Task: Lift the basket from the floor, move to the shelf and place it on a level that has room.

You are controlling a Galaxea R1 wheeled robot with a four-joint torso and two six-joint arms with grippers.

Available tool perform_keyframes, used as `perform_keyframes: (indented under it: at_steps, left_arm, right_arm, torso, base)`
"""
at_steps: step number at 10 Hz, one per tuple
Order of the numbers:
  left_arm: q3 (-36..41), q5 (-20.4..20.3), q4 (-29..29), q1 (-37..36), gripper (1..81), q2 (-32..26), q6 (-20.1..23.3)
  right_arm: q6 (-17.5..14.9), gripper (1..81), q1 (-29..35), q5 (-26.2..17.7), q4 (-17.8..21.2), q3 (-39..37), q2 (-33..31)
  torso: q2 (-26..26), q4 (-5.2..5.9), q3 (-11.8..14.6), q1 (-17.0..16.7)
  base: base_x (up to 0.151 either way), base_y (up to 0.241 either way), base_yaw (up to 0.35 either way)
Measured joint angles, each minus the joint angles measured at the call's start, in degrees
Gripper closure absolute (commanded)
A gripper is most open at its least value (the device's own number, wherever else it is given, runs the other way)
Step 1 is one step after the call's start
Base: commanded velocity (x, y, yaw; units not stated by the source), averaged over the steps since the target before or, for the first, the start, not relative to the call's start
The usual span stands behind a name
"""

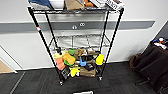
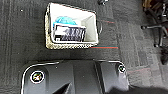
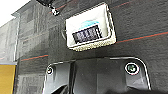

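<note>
The basket (image 2: 71,27) sits on the floor (image 2: 22,30) before the shelf (image 1: 75,42); I cannot tell the fingers' state.

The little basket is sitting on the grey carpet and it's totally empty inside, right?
Not quite. The basket is on the grey carpet, but it isn't empty: the left wrist view shows a dark patterned packet and something blue lying inside it.
</note>
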Motion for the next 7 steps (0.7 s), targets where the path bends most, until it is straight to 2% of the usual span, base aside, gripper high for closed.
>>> perform_keyframes:
  at_steps: [1, 7]
  left_arm:
    - [0.0, 0.16, 0.0, 0.17, 1.0, 0.0, 0.0]
    - [0.01, 0.0, -0.05, 1.11, 1.0, 0.02, -0.02]
  right_arm:
    - [0.0, 1.0, -0.18, 0.01, 0.0, -0.04, 0.0]
    - [0.0, 1.0, -0.41, -0.16, 0.0, -0.15, 0.0]
  torso:
    - [0.0, 0.0, 0.0, -0.02]
    - [0.0, 0.0, -0.02, -0.02]
  base:
    - [0.072, 0.0, 0.0]
    - [0.0, 0.0, 0.0]
